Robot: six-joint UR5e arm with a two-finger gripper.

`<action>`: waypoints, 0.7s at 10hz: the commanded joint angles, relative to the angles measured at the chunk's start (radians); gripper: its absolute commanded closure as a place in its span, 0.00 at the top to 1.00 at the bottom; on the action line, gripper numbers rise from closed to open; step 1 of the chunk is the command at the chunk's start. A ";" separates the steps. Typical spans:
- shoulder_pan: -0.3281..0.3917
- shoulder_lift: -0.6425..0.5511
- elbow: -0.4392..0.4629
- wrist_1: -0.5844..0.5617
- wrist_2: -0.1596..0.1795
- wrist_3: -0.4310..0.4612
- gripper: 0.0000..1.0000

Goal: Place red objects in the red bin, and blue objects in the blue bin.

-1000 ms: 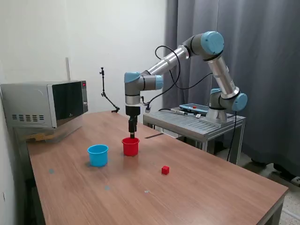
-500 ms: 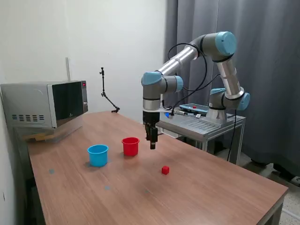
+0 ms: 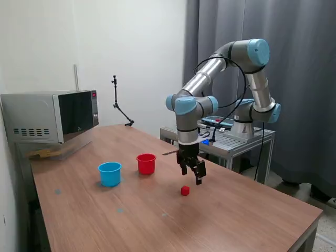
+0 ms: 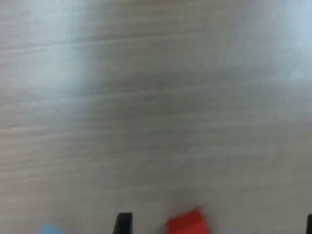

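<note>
The UR5e arm's two-finger gripper (image 3: 192, 172) hangs with its jaws spread wide and empty above the wooden bench (image 3: 220, 215). A small bright red cube (image 3: 185, 190) sits on the bench just below the jaws and slightly toward the exterior view's left, not yet between them. In the blurred wrist view the cube (image 4: 188, 223) lies near one dark fingertip (image 4: 123, 223), off the midline. The cube being square, no long axis dictates jaw angle. The round red plastic cup (image 3: 146, 164) and light blue plastic cup (image 3: 109, 174) stand well apart from the jaws.
</note>
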 commanded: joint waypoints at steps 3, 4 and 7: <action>0.006 0.004 -0.007 0.001 0.082 -0.149 1.00; 0.003 0.005 -0.005 0.002 0.082 -0.170 1.00; -0.014 0.005 0.001 0.002 0.083 -0.302 1.00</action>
